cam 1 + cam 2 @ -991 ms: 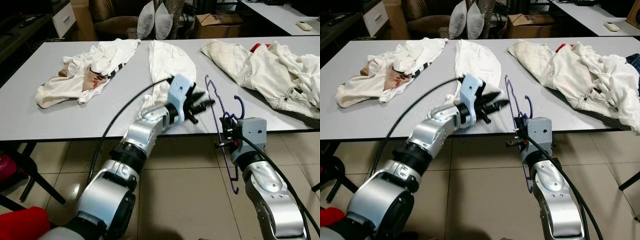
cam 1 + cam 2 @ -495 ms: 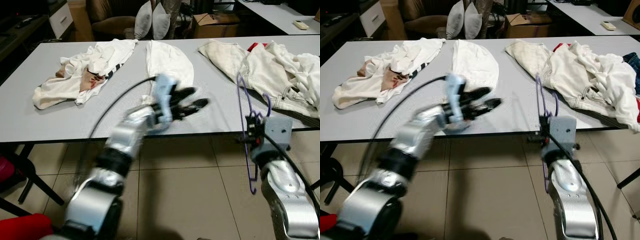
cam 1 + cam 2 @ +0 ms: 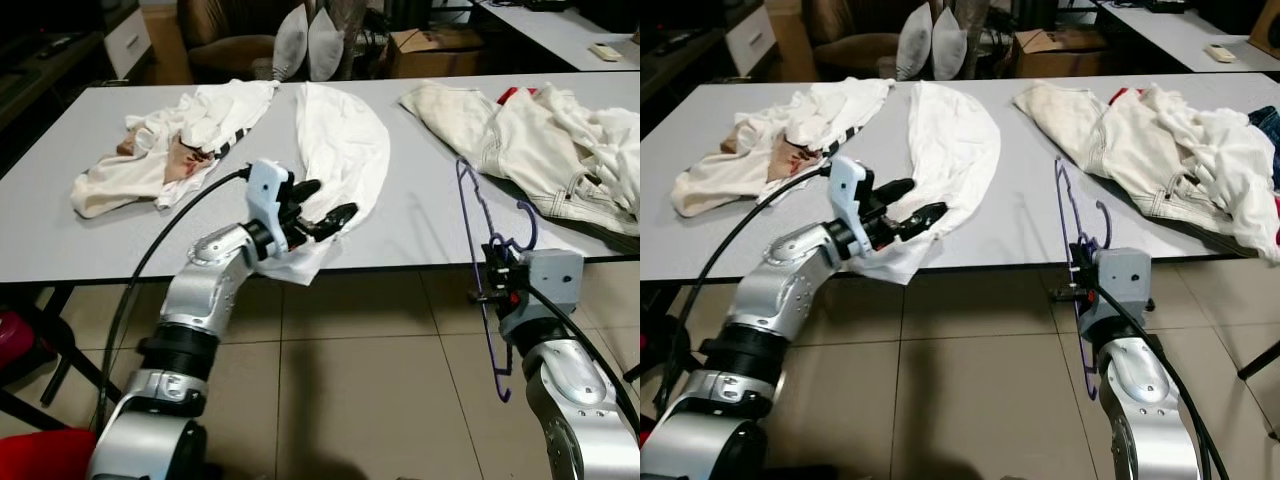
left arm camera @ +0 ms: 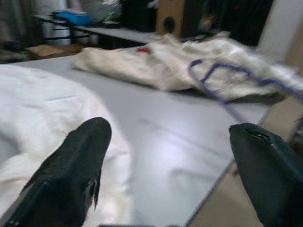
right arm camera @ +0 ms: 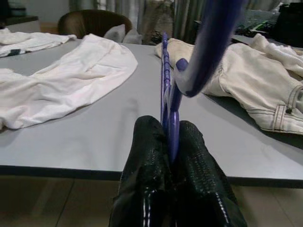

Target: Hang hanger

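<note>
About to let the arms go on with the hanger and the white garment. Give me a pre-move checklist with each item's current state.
1. Right gripper clamped on the purple hanger: ok.
2. Left gripper open: ok, fingers spread, nothing between them.
3. Left gripper over the white garment at the near table edge: ok.
4. Hanger clear of the cream jeans: cannot tell; they overlap in the head views.
5. Garment lying fully on the grey table: not ok, its near end droops over the edge.

A lived-in home room, by the look of it: a brown armchair (image 3: 232, 42) with grey cushions (image 3: 308, 42) stands behind a long grey bench (image 3: 420, 215) strewn with white garments (image 3: 338, 150). The floor is beige tile (image 3: 380, 390), and a cardboard box (image 3: 435, 45) sits at the back.
</note>
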Available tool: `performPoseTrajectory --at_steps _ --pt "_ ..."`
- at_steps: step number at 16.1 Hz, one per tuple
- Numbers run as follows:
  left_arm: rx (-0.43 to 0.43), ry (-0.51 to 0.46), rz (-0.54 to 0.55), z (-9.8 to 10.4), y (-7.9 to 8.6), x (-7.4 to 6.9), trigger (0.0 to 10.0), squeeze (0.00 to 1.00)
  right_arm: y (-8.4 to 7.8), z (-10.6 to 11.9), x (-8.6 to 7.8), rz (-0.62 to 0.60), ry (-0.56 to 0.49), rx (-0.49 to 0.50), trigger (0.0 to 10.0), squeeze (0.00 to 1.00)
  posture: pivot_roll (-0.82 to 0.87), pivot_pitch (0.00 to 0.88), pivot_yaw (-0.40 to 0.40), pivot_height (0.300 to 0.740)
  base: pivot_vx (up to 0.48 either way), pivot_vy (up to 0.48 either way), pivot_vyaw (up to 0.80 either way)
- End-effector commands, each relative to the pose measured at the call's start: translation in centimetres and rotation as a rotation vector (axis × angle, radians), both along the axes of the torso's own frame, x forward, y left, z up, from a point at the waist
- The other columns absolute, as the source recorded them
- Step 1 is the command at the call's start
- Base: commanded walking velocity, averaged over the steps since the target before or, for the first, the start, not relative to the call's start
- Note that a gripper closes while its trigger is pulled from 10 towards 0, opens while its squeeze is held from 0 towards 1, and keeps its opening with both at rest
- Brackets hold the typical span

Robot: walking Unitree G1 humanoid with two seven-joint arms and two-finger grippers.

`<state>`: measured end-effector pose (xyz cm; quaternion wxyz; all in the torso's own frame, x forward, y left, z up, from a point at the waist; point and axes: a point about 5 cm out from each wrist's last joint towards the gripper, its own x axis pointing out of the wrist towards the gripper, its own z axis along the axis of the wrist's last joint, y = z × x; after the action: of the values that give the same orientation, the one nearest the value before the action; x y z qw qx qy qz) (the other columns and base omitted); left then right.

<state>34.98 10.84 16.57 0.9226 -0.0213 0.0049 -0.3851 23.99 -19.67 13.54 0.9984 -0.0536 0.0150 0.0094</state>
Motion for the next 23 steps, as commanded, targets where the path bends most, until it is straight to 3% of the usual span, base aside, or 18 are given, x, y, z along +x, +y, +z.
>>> performPoseTrajectory --at_steps 1,3,4,6,7,8,12,14,15,17,19,23 --pt "0.084 -0.014 0.087 -0.5 1.7 0.3 10.0 1.0 0.1 0.3 0.1 0.03 -0.019 0.009 10.0 0.0 -0.26 0.0 0.089 0.74 0.0 0.0 0.0" --pt "0.212 0.011 0.275 -2.0 5.4 0.9 10.0 1.0 0.3 0.6 -0.1 0.089 -0.024 0.014 10.0 0.0 -0.28 0.0 0.106 0.74 0.0 0.0 0.0" --pt "0.236 0.036 0.319 -2.4 6.5 0.9 10.0 1.0 0.5 0.7 -0.2 0.122 -0.021 0.008 10.0 0.0 -0.28 0.0 0.107 0.74 0.0 0.0 0.0" --pt "0.271 0.043 0.334 -2.9 7.5 0.5 10.0 0.77 0.9 0.7 -0.4 0.17 -0.009 0.01 10.0 0.0 -0.29 0.0 0.105 0.74 0.0 0.0 0.0" --pt "0.277 0.051 0.312 -3.3 7.7 0.1 10.0 0.33 1.2 0.7 -0.6 0.218 0.001 0.017 10.0 0.0 -0.3 0.0 0.106 0.74 0.0 0.0 0.0" --pt "0.279 0.058 0.241 -3.9 7.8 -0.8 10.0 0.0 1.4 0.8 -0.8 0.259 0.011 -0.001 10.0 0.0 -0.3 0.0 0.105 0.74 0.0 0.0 0.0" --pt "0.325 -0.045 -0.016 -3.0 8.3 -2.9 10.0 0.0 0.9 1.0 -0.7 0.313 0.029 -0.032 10.0 0.0 -0.28 0.0 0.078 0.74 0.0 0.0 0.0" --pt "0.551 -0.069 -0.136 -4.0 8.1 -3.7 10.0 0.0 0.6 1.1 -0.6 0.321 0.031 -0.048 10.0 0.0 -0.28 0.0 0.08 0.74 0.0 0.0 0.0" --pt "0.606 -0.06 -0.169 -4.9 7.8 -4.1 10.0 0.0 0.5 1.1 -0.5 0.32 0.026 -0.052 10.0 0.0 -0.28 0.0 0.083 0.74 0.0 0.0 0.0" --pt "0.716 -0.059 -0.146 -6.7 7.5 -4.1 10.0 0.0 0.5 1.2 -0.3 0.305 0.015 -0.049 10.0 0.0 -0.28 0.0 0.087 0.74 0.0 0.0 0.0" --pt "0.725 -0.135 -0.066 -7.2 6.5 -3.5 10.0 0.0 1.0 1.1 -0.4 0.308 0.011 -0.039 10.0 0.0 -0.28 0.0 0.087 0.74 0.0 0.0 0.0" --pt "0.775 -0.19 -0.057 -8.3 5.8 -3.5 10.0 0.0 1.3 1.1 -0.4 0.314 0.009 -0.035 10.0 0.0 -0.29 0.0 0.089 0.74 0.0 0.0 0.0"
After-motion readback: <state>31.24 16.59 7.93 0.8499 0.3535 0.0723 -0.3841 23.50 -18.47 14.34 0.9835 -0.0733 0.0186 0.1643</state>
